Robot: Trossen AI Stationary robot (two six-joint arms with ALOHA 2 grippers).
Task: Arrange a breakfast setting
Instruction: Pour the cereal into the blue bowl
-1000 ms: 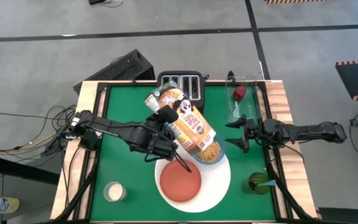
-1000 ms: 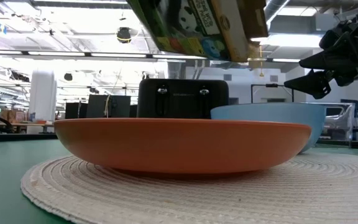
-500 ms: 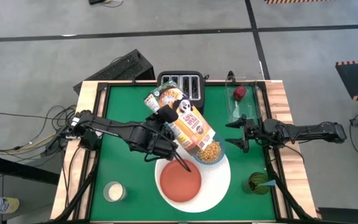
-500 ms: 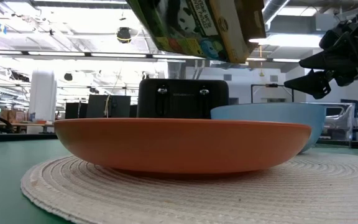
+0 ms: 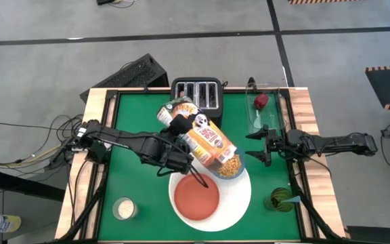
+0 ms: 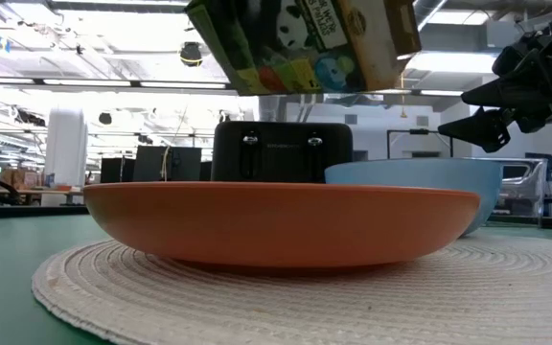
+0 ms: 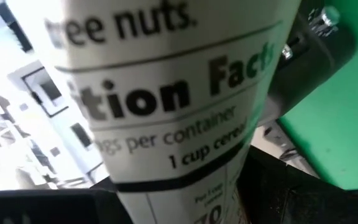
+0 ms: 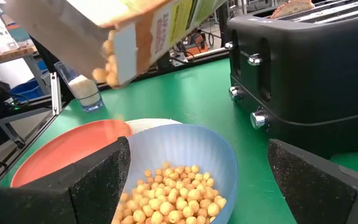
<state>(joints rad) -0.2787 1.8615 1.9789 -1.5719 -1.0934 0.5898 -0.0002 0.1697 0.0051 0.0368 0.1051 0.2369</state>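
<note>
My left tool [image 5: 181,144] pinches the box [image 5: 204,139], cereal [image 8: 166,193] fills the bowl [image 8: 219,155] below; spread right tool [image 5: 257,146] waits beside, bagel and spoon unplaced.

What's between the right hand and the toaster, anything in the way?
Nothing: in the high view only bare green table lies between the open right hand and the black toaster.
</note>
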